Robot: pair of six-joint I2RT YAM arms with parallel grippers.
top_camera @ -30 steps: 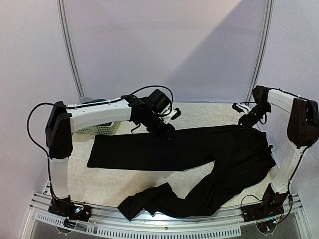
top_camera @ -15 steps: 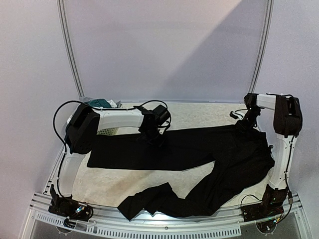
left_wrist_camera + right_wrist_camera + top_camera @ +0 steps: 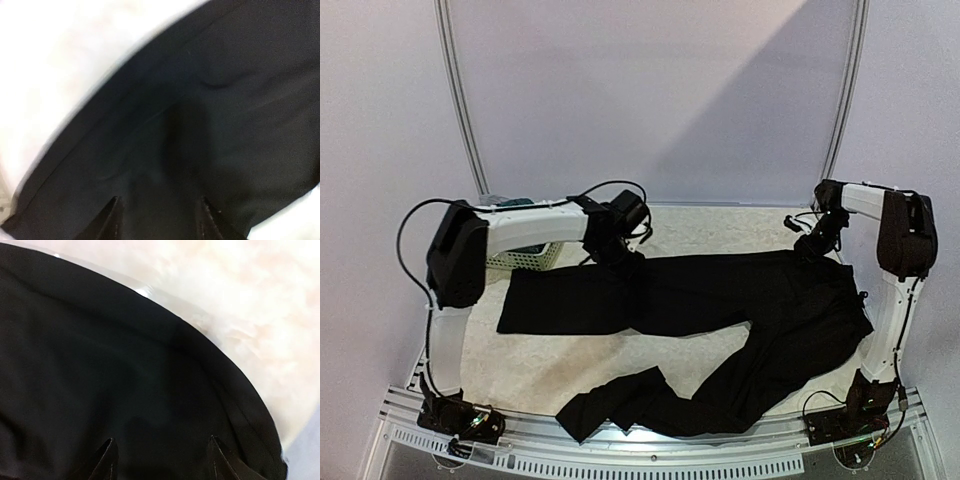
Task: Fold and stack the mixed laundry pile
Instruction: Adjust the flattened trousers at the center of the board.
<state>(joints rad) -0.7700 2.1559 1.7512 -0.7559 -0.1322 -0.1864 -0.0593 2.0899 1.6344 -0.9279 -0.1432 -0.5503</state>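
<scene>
Lilac walls close in a pale, speckled table (image 3: 550,365), and across it the black trousers (image 3: 720,300) lie spread out. Their waist sits at about 2 o'clock. One leg runs flat and straight toward 9 o'clock, while the other bends down to the near edge around 6 to 7 o'clock, where its end lies crumpled.

Both arms reach to the garment's far edge. The left gripper (image 3: 620,256) hangs over the top edge of the straight leg, near 11 o'clock. Its wrist view shows the two fingertips (image 3: 114,216) well apart, with smooth dark cloth under them and nothing pinched between. The right gripper (image 3: 811,247) is at the waist corner by 2 o'clock. Its jaws are likewise parted over the hem, with bare table just beyond. Whether either tip touches the fabric I cannot tell.

The placing looks deliberate: two holds on one long edge, waist and mid-leg, would let the cloth be lifted or dragged evenly instead of bunching. The bent leg probably needs straightening before any fold.

A basket (image 3: 525,260) stands at 10 o'clock behind the left arm, just beside the leg's end, with something teal (image 3: 517,206) at its far rim — too small to identify.
</scene>
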